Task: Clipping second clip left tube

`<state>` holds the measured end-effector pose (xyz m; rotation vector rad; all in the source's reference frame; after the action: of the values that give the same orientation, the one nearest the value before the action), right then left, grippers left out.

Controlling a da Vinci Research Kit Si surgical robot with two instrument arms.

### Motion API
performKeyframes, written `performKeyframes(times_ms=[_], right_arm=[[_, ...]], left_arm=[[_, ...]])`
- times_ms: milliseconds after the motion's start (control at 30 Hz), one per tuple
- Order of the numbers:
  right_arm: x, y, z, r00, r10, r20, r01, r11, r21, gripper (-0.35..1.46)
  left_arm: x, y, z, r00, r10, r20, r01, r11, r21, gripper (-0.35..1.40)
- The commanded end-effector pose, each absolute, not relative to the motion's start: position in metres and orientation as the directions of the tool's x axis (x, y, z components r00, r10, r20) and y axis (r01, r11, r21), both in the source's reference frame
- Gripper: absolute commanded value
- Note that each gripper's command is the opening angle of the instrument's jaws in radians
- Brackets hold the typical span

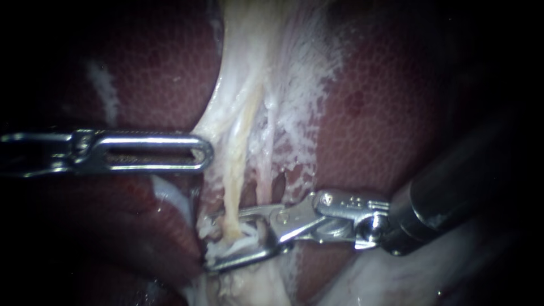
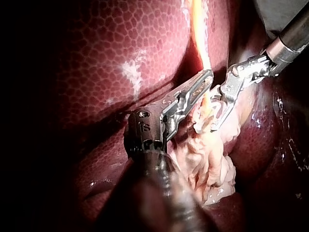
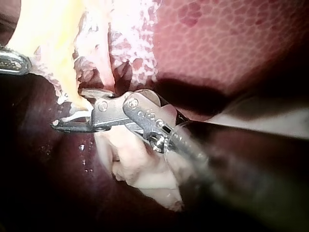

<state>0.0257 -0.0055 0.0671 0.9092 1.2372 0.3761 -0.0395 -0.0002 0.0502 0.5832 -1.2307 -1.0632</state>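
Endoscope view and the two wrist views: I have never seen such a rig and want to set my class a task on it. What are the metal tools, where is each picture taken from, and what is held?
This is a surgical robot working on a pig's liver, the dark red mottled surface. The endoscope view comes from a camera close to the tissue. Each wrist view comes from a camera on one instrument's arm. The left instrument enters from the left. Its jaws are shut on the pale tissue, which looks drawn toward it. The right instrument enters from the right. Its jaws stand open around a yellowish tube and have not yet closed on it.
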Motion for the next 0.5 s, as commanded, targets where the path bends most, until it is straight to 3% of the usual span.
performKeyframes(times_ms=[33, 67, 200, 500], right_arm=[[0.0255, -0.0052, 0.0672, 0.323, 0.695, -0.643, 0.211, 0.609, 0.765, 0.1], [0.0253, -0.005, 0.0674, 0.323, 0.703, -0.633, 0.2, 0.603, 0.772, -0.05], [0.0247, -0.0045, 0.0681, 0.329, 0.705, -0.628, 0.176, 0.607, 0.775, -0.34], [0.0246, -0.0048, 0.0689, 0.352, 0.698, -0.624, 0.166, 0.609, 0.775, -0.35]], left_arm=[[-0.0395, -0.0002, 0.0502, -0.024, -0.886, 0.463, 0.329, 0.43, 0.841, -0.35], [-0.0395, -0.0002, 0.0503, -0.024, -0.886, 0.463, 0.329, 0.431, 0.84, -0.35], [-0.0395, -0.0002, 0.0504, -0.024, -0.886, 0.463, 0.329, 0.431, 0.84, -0.35], [-0.0395, -0.0002, 0.0504, -0.024, -0.886, 0.463, 0.329, 0.431, 0.84, -0.35]])
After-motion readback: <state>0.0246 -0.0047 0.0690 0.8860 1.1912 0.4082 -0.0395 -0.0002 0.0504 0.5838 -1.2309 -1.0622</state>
